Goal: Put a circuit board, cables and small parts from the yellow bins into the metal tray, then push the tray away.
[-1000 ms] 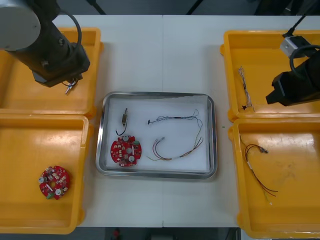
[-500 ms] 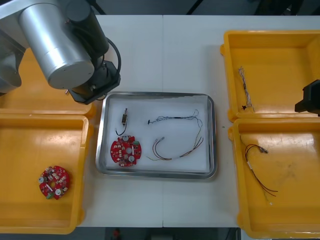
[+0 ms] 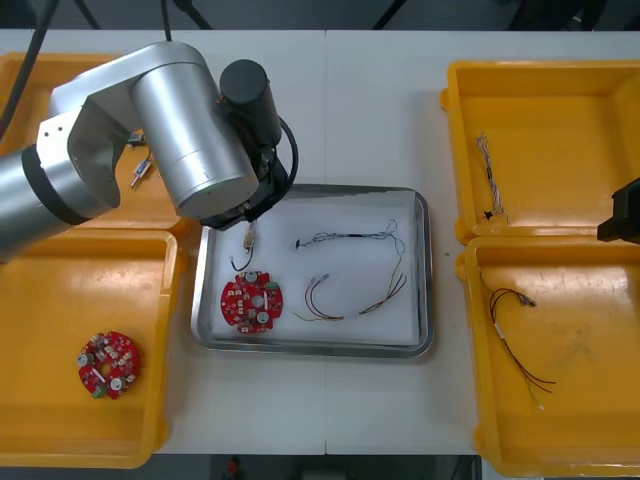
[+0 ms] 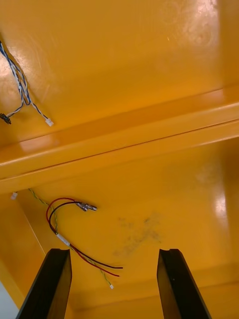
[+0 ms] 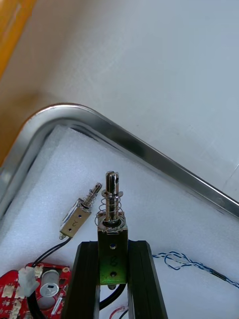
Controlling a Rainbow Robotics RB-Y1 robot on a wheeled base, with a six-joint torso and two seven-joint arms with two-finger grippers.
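Note:
My left gripper (image 5: 112,264) is shut on a small metal part (image 5: 111,219) with a spring and holds it upright over the far left corner of the metal tray (image 5: 149,154). Another small metal part (image 5: 79,217) lies on the white lining just beside it. In the front view my left arm (image 3: 190,130) covers that corner of the tray (image 3: 425,270). Inside lie a red circuit board (image 3: 251,302), a blue and white cable (image 3: 350,238) and a red and yellow cable (image 3: 355,300). My right gripper (image 4: 113,284) hangs open over the near right bin.
The near left yellow bin holds a second circuit board (image 3: 108,364). Small metal parts (image 3: 140,172) lie in the far left bin. A twisted cable (image 3: 488,180) is in the far right bin and a red and black cable (image 3: 515,330) in the near right one.
My left arm has swung from the far left bin to the tray's far left corner, carrying the small metal part. My right arm has drawn back to the right edge.

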